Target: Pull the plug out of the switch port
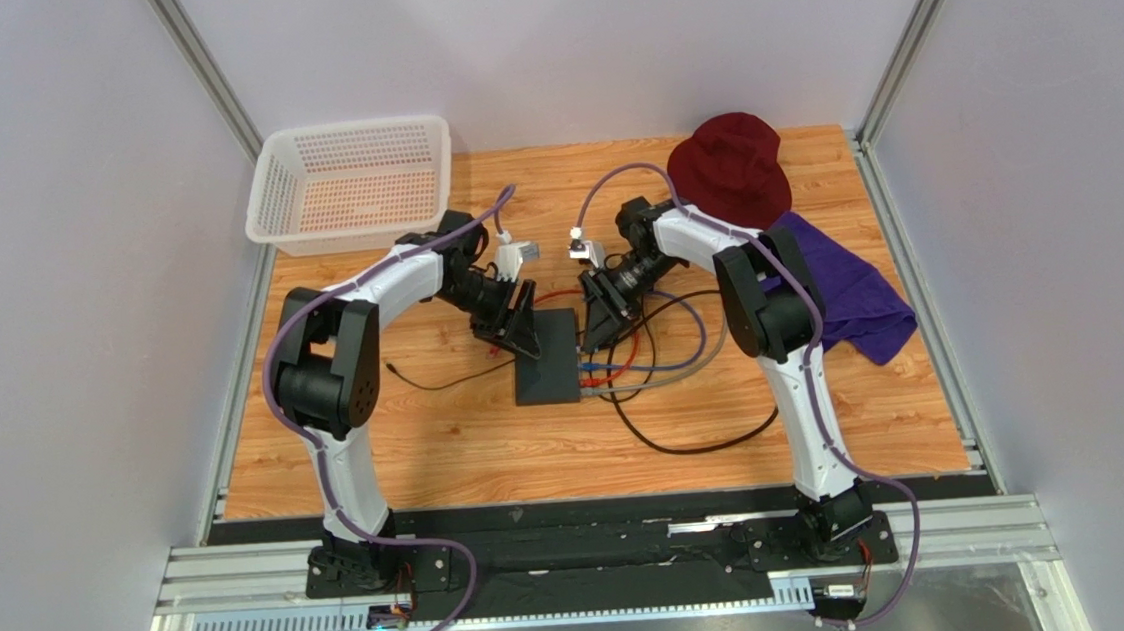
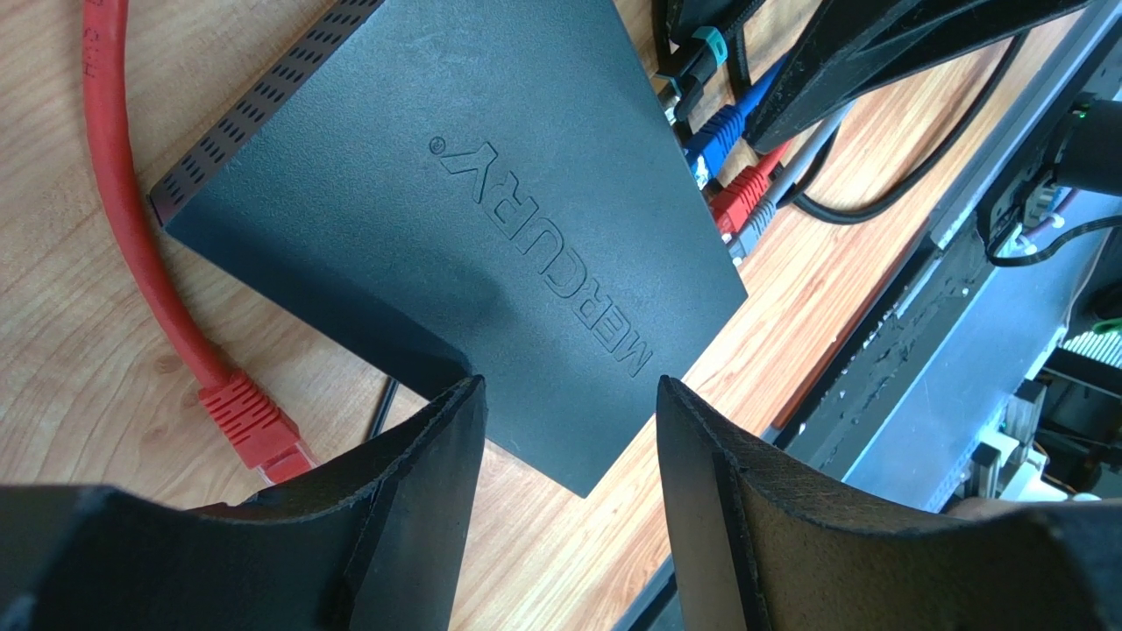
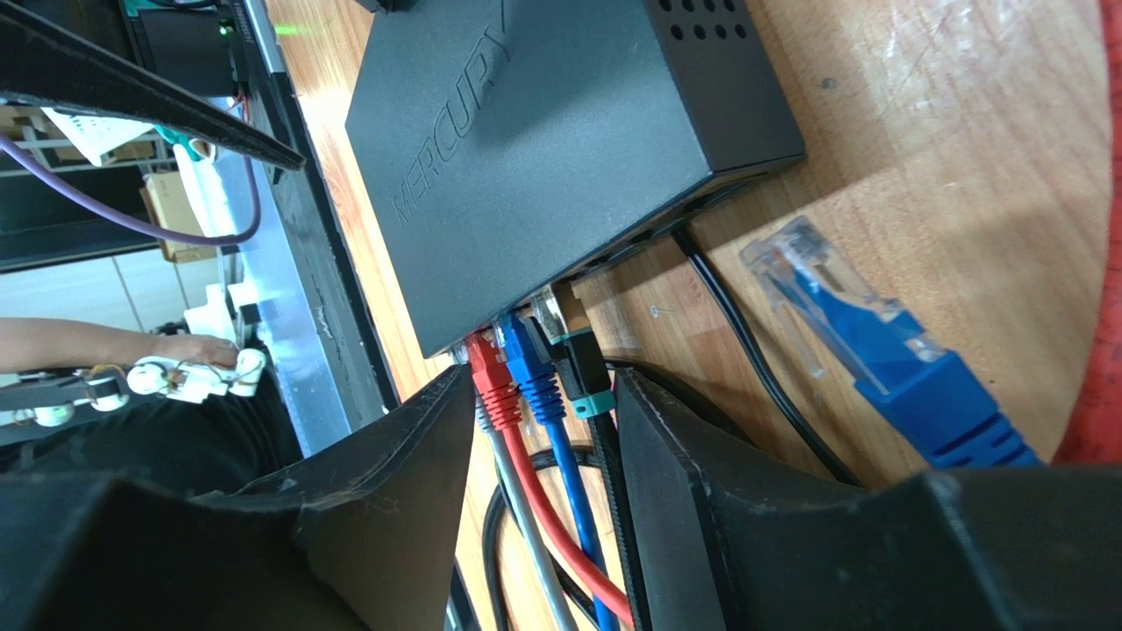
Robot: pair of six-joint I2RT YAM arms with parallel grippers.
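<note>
Dark-grey switch (image 1: 546, 359) lies central on the table (image 1: 384, 465); left gripper (image 2: 569, 395) gapes empty over its corner, ready to brace it — right gripper (image 3: 543, 391) gapes empty just before the plugs (image 3: 527, 368), where we should pinch one squarely and pull straight.

Switch (image 3: 566, 145) — ports hidden behind the seated plugs (image 3: 527, 375). Top view: plugs small but told apart by colour. Loose blue plug (image 3: 856, 329) — cable out of sight past its boot. Red cable (image 2: 125, 197) cut off at the top edge.
</note>
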